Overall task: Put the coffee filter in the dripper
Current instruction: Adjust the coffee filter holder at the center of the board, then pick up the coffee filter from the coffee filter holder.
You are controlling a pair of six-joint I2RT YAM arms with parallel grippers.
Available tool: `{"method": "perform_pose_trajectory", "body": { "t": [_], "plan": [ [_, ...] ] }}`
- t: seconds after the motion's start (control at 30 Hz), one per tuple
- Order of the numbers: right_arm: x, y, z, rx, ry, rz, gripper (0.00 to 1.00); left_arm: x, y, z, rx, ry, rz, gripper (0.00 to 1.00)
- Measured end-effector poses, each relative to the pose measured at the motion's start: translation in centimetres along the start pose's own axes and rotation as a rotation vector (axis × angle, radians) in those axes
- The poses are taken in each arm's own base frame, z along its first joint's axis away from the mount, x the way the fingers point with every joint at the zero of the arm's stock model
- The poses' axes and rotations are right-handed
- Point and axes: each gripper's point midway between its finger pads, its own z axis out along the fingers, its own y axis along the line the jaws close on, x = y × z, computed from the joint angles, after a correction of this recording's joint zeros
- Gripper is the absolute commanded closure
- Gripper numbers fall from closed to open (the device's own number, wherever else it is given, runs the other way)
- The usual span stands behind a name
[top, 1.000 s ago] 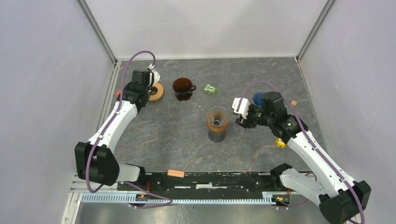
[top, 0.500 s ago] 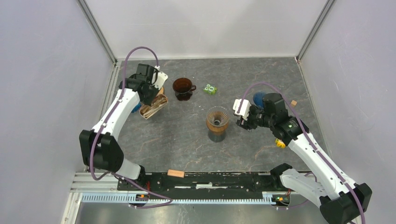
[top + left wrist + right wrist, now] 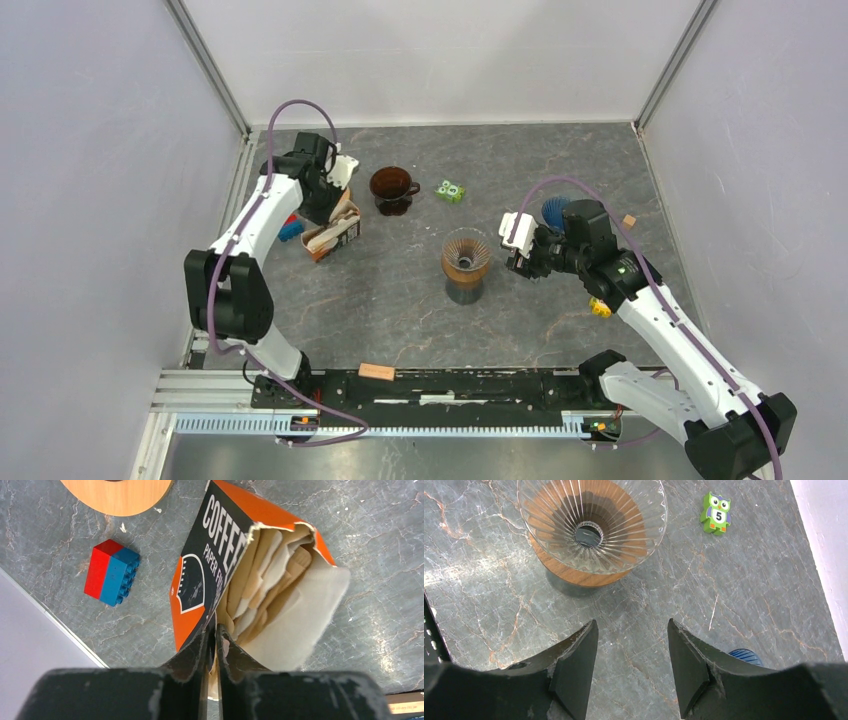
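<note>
The coffee filter box (image 3: 210, 575) is orange and black, its torn top showing several tan paper filters (image 3: 280, 595). It stands tilted at the back left (image 3: 335, 230). My left gripper (image 3: 216, 630) pinches the box's side wall from above, its jaws almost together on the card (image 3: 333, 205). The dripper (image 3: 466, 255) is ribbed clear glass on a wooden collar, standing mid-table with nothing inside (image 3: 591, 525). My right gripper (image 3: 631, 630) hovers open just right of the dripper (image 3: 519, 252), nothing between its fingers.
A brown glass cup (image 3: 393, 188) and a green owl block (image 3: 450, 190) lie behind the dripper. A red-and-blue brick (image 3: 112, 572) and a wooden disc (image 3: 117, 487) sit beside the box. A blue ribbed object (image 3: 744, 656) and a yellow block (image 3: 600, 307) are near the right arm.
My left arm has swung in from the wooden disc, and the filter box now hangs tilted under its gripper, shifted slightly right. The right arm has not moved.
</note>
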Motion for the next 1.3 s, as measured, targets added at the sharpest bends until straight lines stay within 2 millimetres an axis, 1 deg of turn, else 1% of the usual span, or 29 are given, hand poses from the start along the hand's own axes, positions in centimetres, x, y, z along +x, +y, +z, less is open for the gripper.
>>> {"method": "perform_pose_trajectory", "body": {
  "t": [0.2, 0.33, 0.53, 0.6, 0.7, 0.8, 1.0, 1.2, 1.3],
  "plan": [
    [0.0, 0.0, 0.0, -0.001, 0.001, 0.001, 0.40, -0.6, 0.6, 0.2, -0.005, 0.013, -0.005, 0.67],
    [0.1, 0.0, 0.1, -0.003, 0.002, 0.002, 0.40, -1.7, 1.3, -0.5, -0.021, 0.008, -0.005, 0.60],
    [0.1, 0.1, 0.2, -0.007, 0.003, 0.004, 0.40, -4.3, 2.5, -3.4, -0.060, -0.054, -0.005, 0.56],
    [0.1, 0.1, 0.2, -0.007, 0.003, 0.004, 0.40, -4.8, 2.8, -4.4, -0.069, -0.069, -0.005, 0.55],
    [0.1, 0.0, 0.1, -0.005, 0.003, 0.005, 0.40, -5.0, 2.9, -5.0, -0.069, -0.075, -0.005, 0.51],
    [0.2, 0.0, 0.1, -0.005, 0.004, 0.006, 0.40, -4.6, 2.1, -5.1, -0.030, -0.061, -0.003, 0.48],
    [0.1, 0.1, 0.2, -0.011, 0.001, 0.007, 0.40, -4.0, 0.2, -4.9, 0.072, -0.042, -0.002, 0.46],
    [0.1, 0.1, 0.2, -0.013, -0.001, 0.007, 0.40, -4.1, -0.3, -3.4, 0.114, -0.016, -0.004, 0.47],
    [0.1, 0.1, 0.2, -0.013, -0.001, 0.007, 0.39, -3.9, -0.4, -2.8, 0.120, 0.001, -0.006, 0.49]
  ]
}}
